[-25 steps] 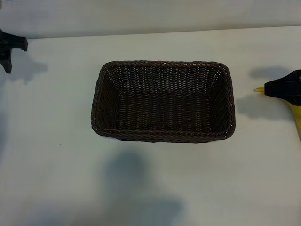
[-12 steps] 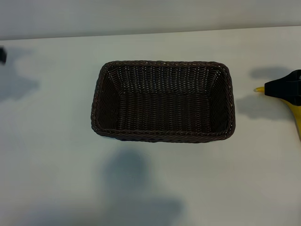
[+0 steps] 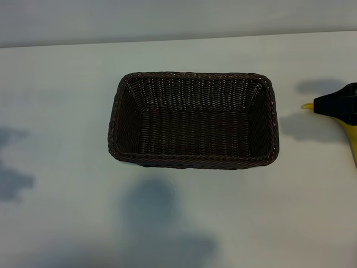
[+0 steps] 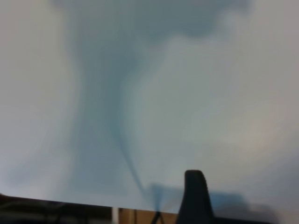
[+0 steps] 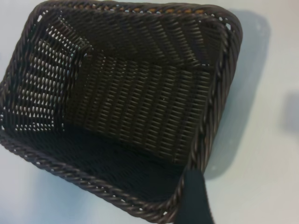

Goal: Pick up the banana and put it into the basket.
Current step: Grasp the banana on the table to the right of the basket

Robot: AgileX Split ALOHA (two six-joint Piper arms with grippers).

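Note:
The dark-brown wicker basket [image 3: 192,120] sits in the middle of the white table and holds nothing; the right wrist view looks down into the basket [image 5: 121,93]. The yellow banana [image 3: 351,139] is at the far right edge, its stem tip poking out from behind my right gripper [image 3: 334,106], which covers its middle. They do not touch. One right finger [image 5: 196,200] shows beside the basket's corner, with no banana by it. My left gripper is outside the exterior view. One left finger [image 4: 195,198] shows over bare table, with nothing next to it.
The white table [image 3: 67,223] spreads all round the basket, and its far edge [image 3: 178,39] meets a pale wall. Soft shadows lie at the left edge and in front of the basket. The left wrist view shows a table edge [image 4: 93,205] with dark and brown parts beyond it.
My left gripper has drawn back off the left edge of the exterior view, leaving only its shadow lower down. The right gripper, banana and basket have not moved.

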